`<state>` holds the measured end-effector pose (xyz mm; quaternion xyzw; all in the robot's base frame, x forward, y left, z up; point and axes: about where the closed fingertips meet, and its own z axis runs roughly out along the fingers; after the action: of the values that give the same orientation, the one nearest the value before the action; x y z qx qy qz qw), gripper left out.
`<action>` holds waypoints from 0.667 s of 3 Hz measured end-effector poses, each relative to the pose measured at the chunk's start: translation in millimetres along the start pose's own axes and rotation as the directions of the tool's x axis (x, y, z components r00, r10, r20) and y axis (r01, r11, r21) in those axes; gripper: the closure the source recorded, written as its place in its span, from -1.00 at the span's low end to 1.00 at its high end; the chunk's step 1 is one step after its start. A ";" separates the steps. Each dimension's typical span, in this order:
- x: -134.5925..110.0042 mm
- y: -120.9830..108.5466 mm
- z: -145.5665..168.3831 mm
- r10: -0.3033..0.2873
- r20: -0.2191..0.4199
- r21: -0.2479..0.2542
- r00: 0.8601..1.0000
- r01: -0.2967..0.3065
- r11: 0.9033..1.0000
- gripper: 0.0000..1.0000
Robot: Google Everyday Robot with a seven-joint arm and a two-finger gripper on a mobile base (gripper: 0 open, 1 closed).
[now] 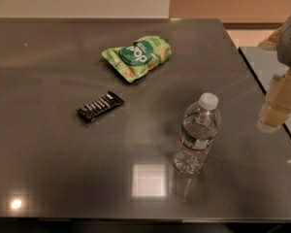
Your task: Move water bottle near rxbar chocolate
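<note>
Bottle [196,135] stands upright on desk [48,169], lower right of centre, white cap on, nothing touching it. Rxbar [100,106] lies flat & angled left of centre, well apart from bottle, up & to its left. Green snack bag [138,56] lies flat above the bar, near top centre, apart from both. Gripper [271,116] hangs at right edge, level w/ bottle's upper half, not touching; it's open.
</note>
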<state>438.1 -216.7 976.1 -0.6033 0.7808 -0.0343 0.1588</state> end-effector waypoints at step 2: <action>-4.9 4.1 0.7 -0.017 0.054 -0.033 0.998 0.019 0.999 -1.00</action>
<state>435.6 -210.8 975.4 -0.6138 0.7711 -0.0063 0.1692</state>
